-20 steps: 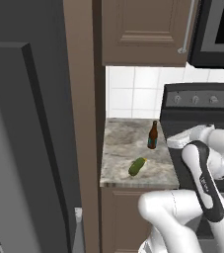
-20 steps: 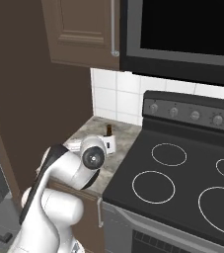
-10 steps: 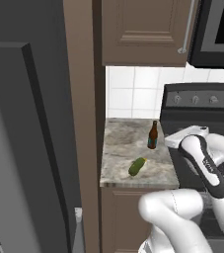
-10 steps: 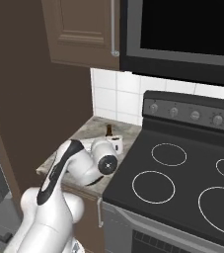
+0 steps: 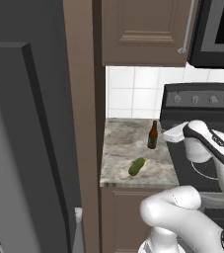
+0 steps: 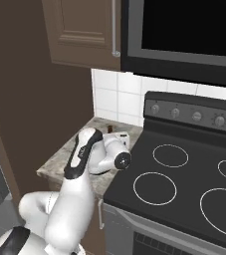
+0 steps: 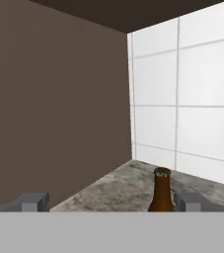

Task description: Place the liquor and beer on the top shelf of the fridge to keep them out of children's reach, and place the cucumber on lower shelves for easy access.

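The beer (image 5: 153,135), a slim, glossy dark brown bottle with a long neck, stands upright, long axis vertical, on the mottled grey stone counter (image 5: 121,148) near its back right. The cucumber (image 5: 137,166), a small smooth green oblong, lies flat toward the front edge at about 7 o'clock from the beer, its long axis running 2 to 8 o'clock. In the hand view, the bottle's capped neck (image 7: 162,190) rises between the two blocky grey fingers (image 7: 33,201), which are spread wide and grasping nothing; its body is cut off below. White glossy wall tiles (image 7: 192,99) back the counter, and a flat brown panel (image 7: 54,104) closes its left. In the right base view, the arm hides most of the bottle.
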Robot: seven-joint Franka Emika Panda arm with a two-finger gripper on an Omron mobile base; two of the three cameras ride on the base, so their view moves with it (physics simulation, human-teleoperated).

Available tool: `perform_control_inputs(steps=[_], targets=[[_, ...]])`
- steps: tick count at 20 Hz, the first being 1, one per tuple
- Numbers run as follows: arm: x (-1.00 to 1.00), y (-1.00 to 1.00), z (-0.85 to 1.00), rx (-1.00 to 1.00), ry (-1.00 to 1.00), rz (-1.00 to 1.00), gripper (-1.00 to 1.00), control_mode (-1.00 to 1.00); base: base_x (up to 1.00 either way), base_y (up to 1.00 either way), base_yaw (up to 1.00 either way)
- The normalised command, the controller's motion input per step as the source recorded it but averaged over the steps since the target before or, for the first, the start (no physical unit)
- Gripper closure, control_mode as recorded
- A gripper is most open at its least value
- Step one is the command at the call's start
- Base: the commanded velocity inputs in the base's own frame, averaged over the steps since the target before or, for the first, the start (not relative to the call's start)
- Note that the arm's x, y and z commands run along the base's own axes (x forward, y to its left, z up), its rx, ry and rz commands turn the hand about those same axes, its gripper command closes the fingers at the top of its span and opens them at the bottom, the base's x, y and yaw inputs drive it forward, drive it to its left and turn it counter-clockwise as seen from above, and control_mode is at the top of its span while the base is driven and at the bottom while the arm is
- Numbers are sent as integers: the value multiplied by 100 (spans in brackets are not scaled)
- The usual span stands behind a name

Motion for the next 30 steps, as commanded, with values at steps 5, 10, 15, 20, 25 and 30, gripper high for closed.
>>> perform_control_inputs(steps=[5,10,15,20,25,30], targets=[[29,0,-13,0,-4,3,-100,-100,0,0,0],[30,0,-26,0,-10,0,-100,-100,0,0,0],[42,0,-27,0,-6,0,-100,-100,0,0,0],[41,0,-23,0,-1,0,-100,-100,0,0,0],[38,0,-28,0,0,0,-100,-100,0,0,0],[38,0,-24,0,0,0,-100,-100,0,0,0]])
